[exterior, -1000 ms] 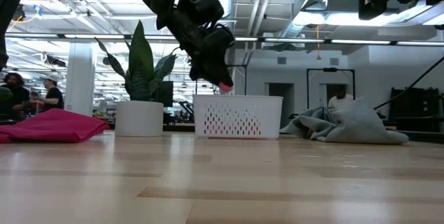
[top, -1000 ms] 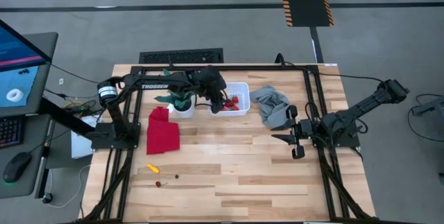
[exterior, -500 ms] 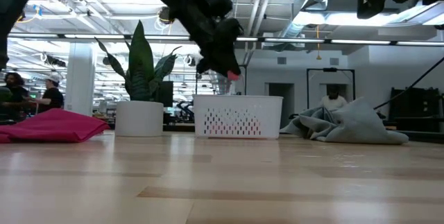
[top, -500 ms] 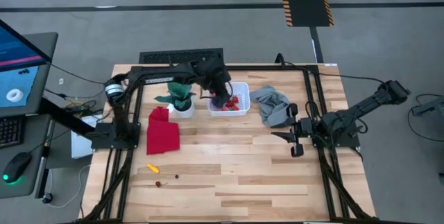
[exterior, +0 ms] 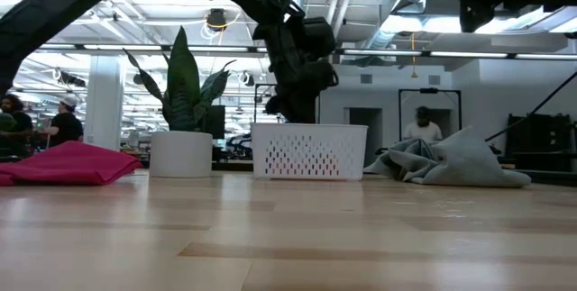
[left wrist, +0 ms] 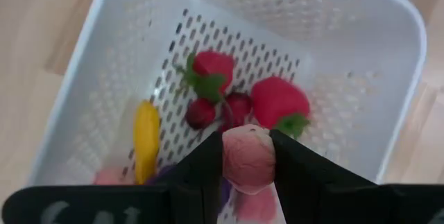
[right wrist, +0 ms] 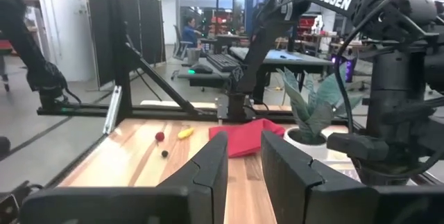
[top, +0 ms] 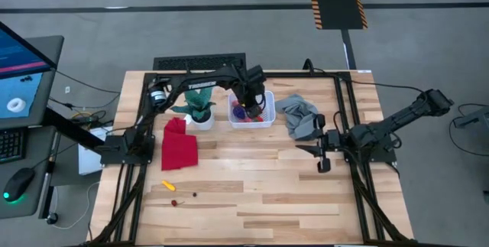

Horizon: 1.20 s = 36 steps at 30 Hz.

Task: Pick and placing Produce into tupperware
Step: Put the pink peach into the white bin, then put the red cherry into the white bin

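**Left jaws clamped on pink piece above the bin**

The left gripper (left wrist: pixel 248 156) has its jaws closed on a pink produce piece (left wrist: pixel 248 159), which sits pinched between the two dark fingers (left wrist: pixel 201 172). The gripper hangs directly over the white tupperware (left wrist: pixel 388 78), pointing down into it. In the tupperware lie two red strawberries (left wrist: pixel 277 102), dark red cherries (left wrist: pixel 216 111) touching one another between the strawberries, and a yellow piece (left wrist: pixel 146 139) beside them on the perforated bottom.

In the high view the tupperware (top: pixel 267 121) stands at the far side of the bench (top: pixel 252 193), between a potted plant (top: pixel 200 109) and a crumpled grey cloth (top: pixel 299 117). A red cloth (top: pixel 179 144) lies just in front of the plant. Further produce remains on the bench near the front left: a yellow piece (top: pixel 167 186), a red piece (top: pixel 174 202) and a small dark piece (top: pixel 194 195), well apart from the tupperware.

The right gripper (top: pixel 321 159) waits at the right side of the bench, near the grey cloth, its jaws a narrow gap apart and holding nothing.
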{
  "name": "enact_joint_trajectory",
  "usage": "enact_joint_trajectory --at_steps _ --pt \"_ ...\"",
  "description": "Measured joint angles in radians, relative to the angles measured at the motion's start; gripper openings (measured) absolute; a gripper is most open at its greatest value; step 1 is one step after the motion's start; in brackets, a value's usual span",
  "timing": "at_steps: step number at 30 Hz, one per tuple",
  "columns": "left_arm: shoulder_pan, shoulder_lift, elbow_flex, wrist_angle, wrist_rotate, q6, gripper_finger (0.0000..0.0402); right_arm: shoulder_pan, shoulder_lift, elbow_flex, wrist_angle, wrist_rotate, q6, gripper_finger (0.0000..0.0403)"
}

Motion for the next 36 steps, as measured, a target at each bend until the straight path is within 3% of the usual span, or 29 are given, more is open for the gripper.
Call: enact_joint_trajectory --at_steps 9,19,24,36 --pt "-0.006 -0.004 0.01 0.031 -0.14 0.012 0.0123 0.003 0.0 0.0 0.013 -0.011 0.0 0.0108" --pt "-0.026 -0.004 0.01 0.027 -0.159 0.048 0.0238 0.004 0.0 0.0 0.013 -0.021 0.0 0.0108" --pt "-0.032 -0.02 0.008 -0.034 -0.178 0.141 0.0252 0.004 0.0 0.0 0.012 -0.023 -0.004 0.0108" --pt "-0.058 -0.331 0.009 0.092 -0.104 0.163 0.025 0.004 0.0 0.001 0.006 -0.025 -0.003 0.0108"
